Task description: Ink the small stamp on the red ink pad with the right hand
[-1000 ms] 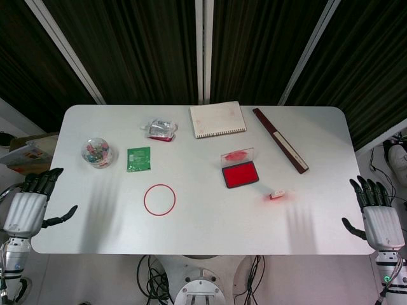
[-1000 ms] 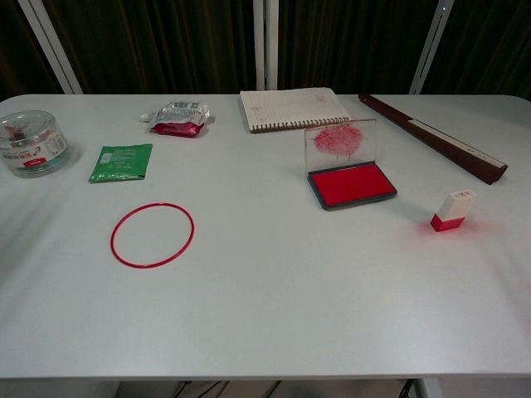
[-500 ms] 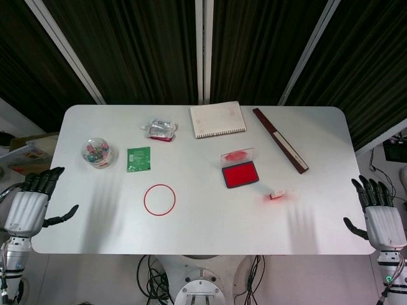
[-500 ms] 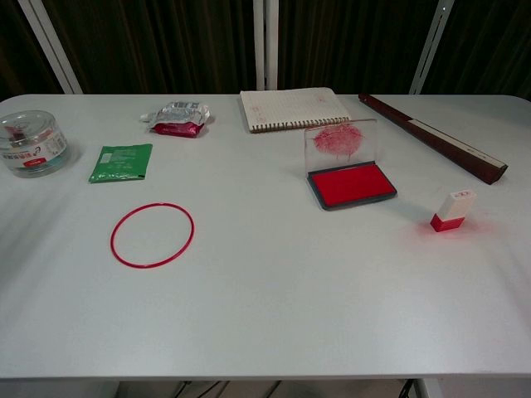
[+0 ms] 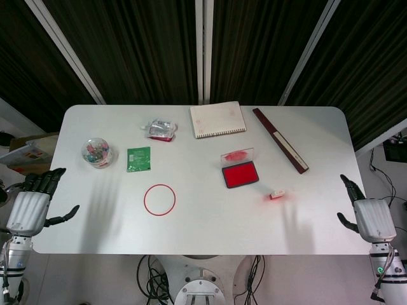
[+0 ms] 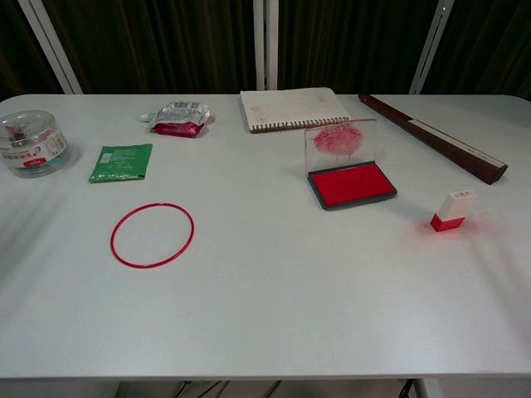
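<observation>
The small stamp [image 5: 276, 194] [image 6: 453, 211], white with a red base, lies on the table right of centre. The red ink pad [image 5: 240, 174] [image 6: 352, 184] sits to its left with its clear lid standing up. My right hand [image 5: 365, 215] hangs off the table's right edge, empty, well apart from the stamp. My left hand [image 5: 30, 204] is off the left edge with its fingers spread, holding nothing. Neither hand shows in the chest view.
A red ring [image 5: 159, 199] lies left of centre. A green packet [image 5: 138, 158], a round clear box [image 5: 98, 152] and a foil pouch [image 5: 160, 129] lie at the back left. A notebook [image 5: 217, 119] and a long dark ruler [image 5: 280, 148] lie behind the pad.
My right hand has shifted slightly inward and turned, so its fingers show shorter than before. The left hand has sunk a little. Nothing on the table has moved.
</observation>
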Robot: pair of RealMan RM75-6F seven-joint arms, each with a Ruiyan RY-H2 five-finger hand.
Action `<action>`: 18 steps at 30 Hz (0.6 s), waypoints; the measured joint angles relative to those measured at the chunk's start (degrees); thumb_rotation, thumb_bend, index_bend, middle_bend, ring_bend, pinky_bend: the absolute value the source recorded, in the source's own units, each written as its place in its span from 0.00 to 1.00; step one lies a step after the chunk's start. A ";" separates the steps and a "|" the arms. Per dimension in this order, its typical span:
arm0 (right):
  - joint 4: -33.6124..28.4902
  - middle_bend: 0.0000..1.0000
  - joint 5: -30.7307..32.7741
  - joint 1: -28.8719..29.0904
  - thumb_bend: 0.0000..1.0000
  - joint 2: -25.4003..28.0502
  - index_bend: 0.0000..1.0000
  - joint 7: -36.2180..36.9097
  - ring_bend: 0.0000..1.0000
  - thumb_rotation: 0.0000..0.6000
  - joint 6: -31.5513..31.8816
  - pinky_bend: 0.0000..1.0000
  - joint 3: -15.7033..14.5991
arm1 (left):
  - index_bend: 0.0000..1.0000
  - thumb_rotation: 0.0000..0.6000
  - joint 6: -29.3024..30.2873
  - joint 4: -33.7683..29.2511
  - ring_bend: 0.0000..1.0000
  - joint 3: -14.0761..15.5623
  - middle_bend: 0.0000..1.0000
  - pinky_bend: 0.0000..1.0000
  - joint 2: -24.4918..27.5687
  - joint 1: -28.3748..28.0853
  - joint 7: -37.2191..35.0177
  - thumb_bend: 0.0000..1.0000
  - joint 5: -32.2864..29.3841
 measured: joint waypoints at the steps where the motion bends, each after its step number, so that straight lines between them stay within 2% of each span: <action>1: -0.01 0.20 -0.24 0.84 0.13 -0.30 0.00 -1.13 0.90 1.00 -0.93 1.00 0.09 | 0.06 0.40 0.06 0.04 0.13 -0.04 0.12 0.20 -0.02 0.00 -0.10 0.20 -0.02; 9: -0.35 0.20 -0.39 8.35 0.13 -3.94 0.00 -9.45 0.90 1.00 -11.15 1.00 1.11 | 0.06 0.40 -0.47 1.02 0.13 0.24 0.12 0.20 -0.62 -0.14 -1.04 0.20 -0.11; 13: 0.16 0.20 1.09 13.21 0.14 -8.06 0.02 -14.20 0.90 1.00 -17.28 1.00 2.00 | 0.06 0.40 -0.43 1.48 0.13 0.36 0.12 0.20 -0.65 0.07 -1.55 0.20 -0.37; 18: 2.31 0.20 4.62 16.60 0.15 -12.68 0.06 -17.77 0.90 1.00 -21.50 1.00 2.81 | 0.06 0.40 -0.08 1.76 0.13 0.46 0.12 0.20 -0.42 0.39 -2.15 0.20 -0.46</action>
